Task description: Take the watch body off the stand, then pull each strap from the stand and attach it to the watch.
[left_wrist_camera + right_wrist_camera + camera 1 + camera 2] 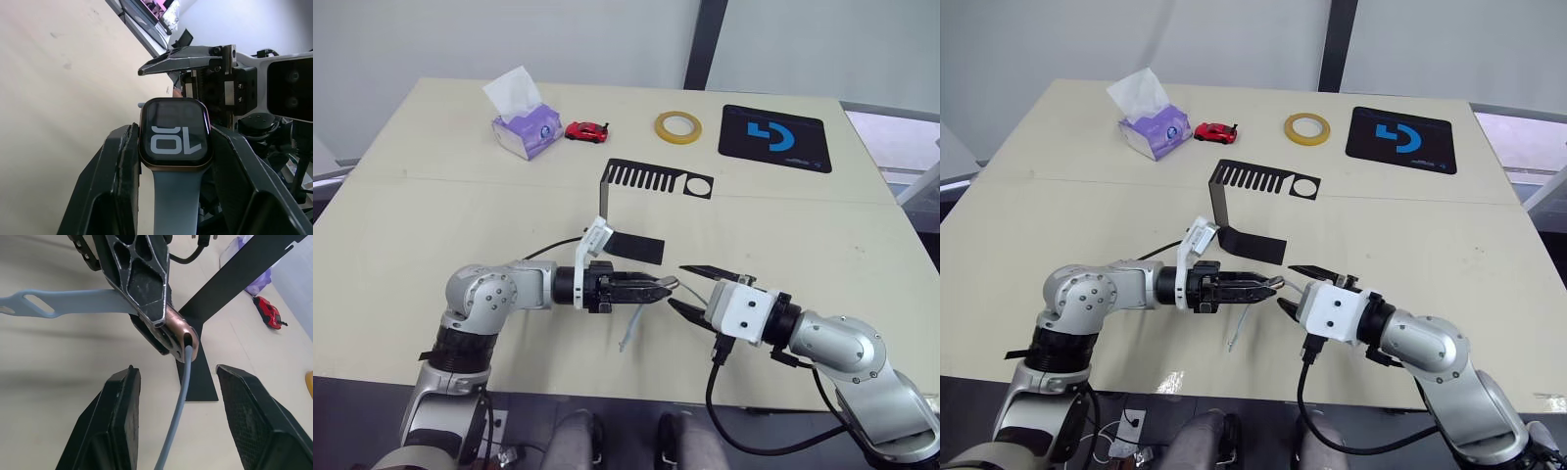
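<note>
The small rounded-square black watch body (176, 133) with a copper-coloured rim showed light digits on its dark screen. It was above the near half of the table, pinched between the fingers of the left gripper (651, 290). Two slim pale blue-grey straps (73, 302) were attached to it. The right gripper (690, 287) faced it with fingers spread wide, around one strap. Behind stood the thin black bent-sheet stand (658, 180), its slots bare.

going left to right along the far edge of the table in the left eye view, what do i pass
tissue box → red toy car → roll of yellow tape → black mouse pad
</note>
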Available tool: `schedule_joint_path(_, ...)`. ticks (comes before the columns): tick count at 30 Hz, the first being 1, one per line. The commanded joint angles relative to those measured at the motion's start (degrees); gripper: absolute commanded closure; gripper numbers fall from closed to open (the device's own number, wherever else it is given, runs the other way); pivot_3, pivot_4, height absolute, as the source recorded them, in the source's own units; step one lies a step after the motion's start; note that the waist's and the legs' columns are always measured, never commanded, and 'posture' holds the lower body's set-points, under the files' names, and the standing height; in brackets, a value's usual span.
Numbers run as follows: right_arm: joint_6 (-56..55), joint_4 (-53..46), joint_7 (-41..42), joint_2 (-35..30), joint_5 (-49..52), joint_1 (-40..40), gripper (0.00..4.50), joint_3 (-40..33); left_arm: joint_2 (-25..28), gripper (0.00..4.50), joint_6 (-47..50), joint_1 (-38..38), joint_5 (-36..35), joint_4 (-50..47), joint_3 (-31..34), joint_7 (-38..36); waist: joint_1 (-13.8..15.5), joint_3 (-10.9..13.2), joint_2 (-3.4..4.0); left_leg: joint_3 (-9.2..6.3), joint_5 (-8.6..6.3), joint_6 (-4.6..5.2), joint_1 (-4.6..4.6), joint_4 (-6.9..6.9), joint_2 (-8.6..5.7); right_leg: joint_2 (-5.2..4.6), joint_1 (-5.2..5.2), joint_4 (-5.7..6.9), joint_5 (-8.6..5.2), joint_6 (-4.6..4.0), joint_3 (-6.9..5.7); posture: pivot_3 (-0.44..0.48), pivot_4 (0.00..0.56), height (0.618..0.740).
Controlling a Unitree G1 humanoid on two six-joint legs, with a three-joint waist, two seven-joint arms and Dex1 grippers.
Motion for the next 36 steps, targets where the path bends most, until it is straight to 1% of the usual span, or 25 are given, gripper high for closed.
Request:
schedule_joint_path(1,-0.3,-1.4,-0.1,0.3,0.4,0.2,2.33,-0.3,-0.1,2.81,-0.4,0.1,-0.2,-1.9,0.1,-1.0,0.0,0.0,0.0,0.0,0.0,0.0,0.0,0.0,0.0,0.0,0.0,0.0,0.0,0.0,0.0,0.0,0.15,0.74)
schedule_joint_path(2,-0.3,-1.4,-0.1,0.2,0.4,0.2,2.5,-0.4,-0.1,2.81,-0.4,0.0,-0.2,-1.9,0.2,-1.0,0.0,0.0,0.0,0.0,0.0,0.0,0.0,0.0,0.0,0.0,0.0,0.0,0.0,0.0,0.0,0.0,0.15,0.74)
schedule_joint_path(3,-0.4,-1.4,-0.1,0.2,0.5,0.2,3.05,-0.5,0.0,2.81,-0.4,0.0,-0.2,-1.9,0.2,-1.0,0.0,0.0,0.0,0.0,0.0,0.0,0.0,0.0,0.0,0.0,0.0,0.0,0.0,0.0,0.0,0.0,0.15,0.74)
schedule_joint_path(4,-0.4,-1.3,-0.1,0.2,0.5,0.2,3.46,-0.6,0.0,2.81,-0.4,0.0,-0.1,-1.8,0.3,-1.0,0.0,0.0,0.0,0.0,0.0,0.0,0.0,0.0,0.0,0.0,0.0,0.0,0.0,0.0,0.0,0.0,0.15,0.74)
schedule_joint_path(5,-0.4,-1.3,-0.1,0.1,0.5,0.3,4.01,-0.7,0.1,2.81,-0.4,0.0,-0.1,-1.7,0.3,-1.1,0.0,0.0,0.0,0.0,0.0,0.0,0.0,0.0,0.0,0.0,0.0,0.0,0.0,0.0,0.0,0.0,0.15,0.74)
schedule_joint_path(6,-0.6,-1.3,-0.1,0.0,0.6,0.3,4.47,-0.8,0.2,2.81,-0.4,0.0,0.1,-1.7,0.3,-1.1,0.0,0.0,0.0,0.0,0.0,0.0,0.0,0.0,0.0,0.0,0.0,0.0,0.0,0.0,0.0,0.0,0.15,0.74)
schedule_joint_path(36,-2.2,-1.8,0.6,-0.9,-0.3,0.0,4.47,-0.4,-0.9,2.81,0.0,0.1,1.9,-0.9,0.0,-0.7,0.0,0.0,0.0,0.0,0.0,0.0,0.0,0.0,0.0,0.0,-0.01,-0.01,0.0,0.0,0.01,0.0,0.15,0.74)
